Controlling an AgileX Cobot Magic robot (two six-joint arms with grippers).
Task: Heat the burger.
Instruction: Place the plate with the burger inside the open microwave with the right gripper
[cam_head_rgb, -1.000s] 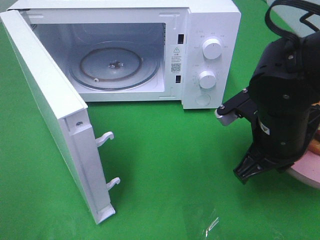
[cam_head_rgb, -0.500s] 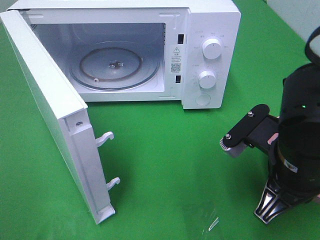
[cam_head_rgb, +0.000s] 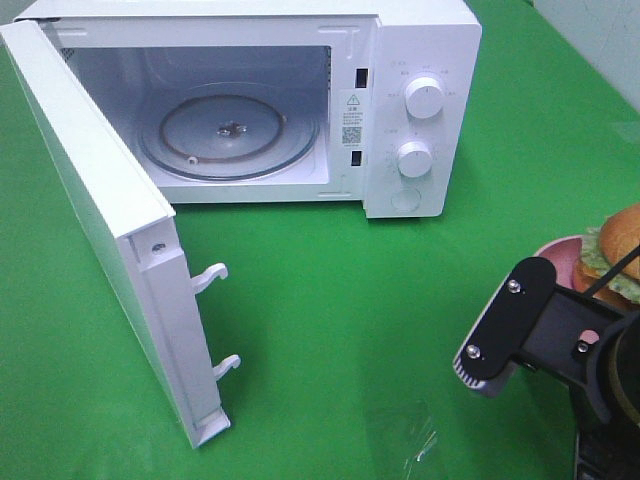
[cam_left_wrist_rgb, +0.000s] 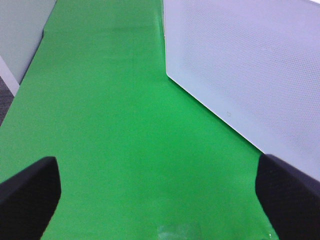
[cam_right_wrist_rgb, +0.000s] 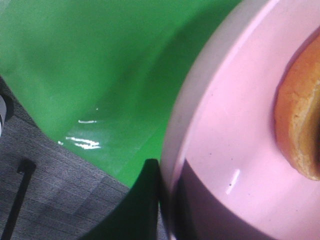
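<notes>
The burger (cam_head_rgb: 622, 248), with a golden bun and green lettuce, sits on a pink plate (cam_head_rgb: 556, 252) at the right edge of the exterior view. The right arm (cam_head_rgb: 590, 370) stands in front of it at the lower right, its fingers hidden there. In the right wrist view my right gripper (cam_right_wrist_rgb: 170, 205) is shut on the pink plate (cam_right_wrist_rgb: 225, 125), one dark finger (cam_right_wrist_rgb: 142, 202) outside the rim and one inside, with the burger's bottom bun (cam_right_wrist_rgb: 300, 125) close by. My left gripper (cam_left_wrist_rgb: 160, 200) is open over bare green cloth and holds nothing.
The white microwave (cam_head_rgb: 420, 60) stands at the back with its door (cam_head_rgb: 90, 200) swung wide toward the front left and its glass turntable (cam_head_rgb: 228, 135) bare. The door's outer face (cam_left_wrist_rgb: 250, 65) fills part of the left wrist view. A clear plastic scrap (cam_head_rgb: 425, 445) lies on the cloth.
The right arm has swung from beside the microwave toward the front right corner. The burger and plate, partly hidden behind it before, now show at the right edge.
</notes>
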